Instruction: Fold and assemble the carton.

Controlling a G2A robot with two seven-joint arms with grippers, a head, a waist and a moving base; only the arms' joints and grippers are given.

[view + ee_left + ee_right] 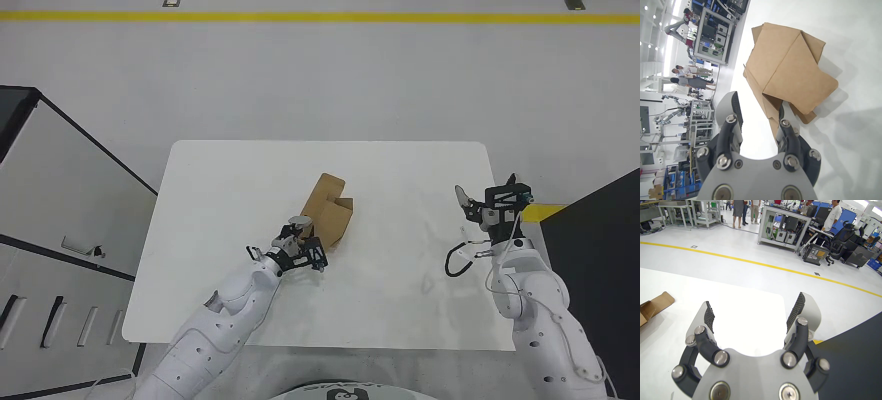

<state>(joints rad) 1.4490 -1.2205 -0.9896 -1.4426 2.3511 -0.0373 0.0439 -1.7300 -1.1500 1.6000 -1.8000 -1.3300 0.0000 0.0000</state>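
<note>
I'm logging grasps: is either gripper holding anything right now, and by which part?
Nothing is clamped. The left gripper is open, one finger tucked into the open end of the brown cardboard carton. The right gripper is open and empty.

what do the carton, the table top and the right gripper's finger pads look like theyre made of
Carton: brown cardboard, matte, with pressed fold creases and raw cut edges.
Table: smooth white top, likely laminate or painted board; the look leaves it open.
Pads of the right gripper: black, ribbed, probably rubber.
</note>
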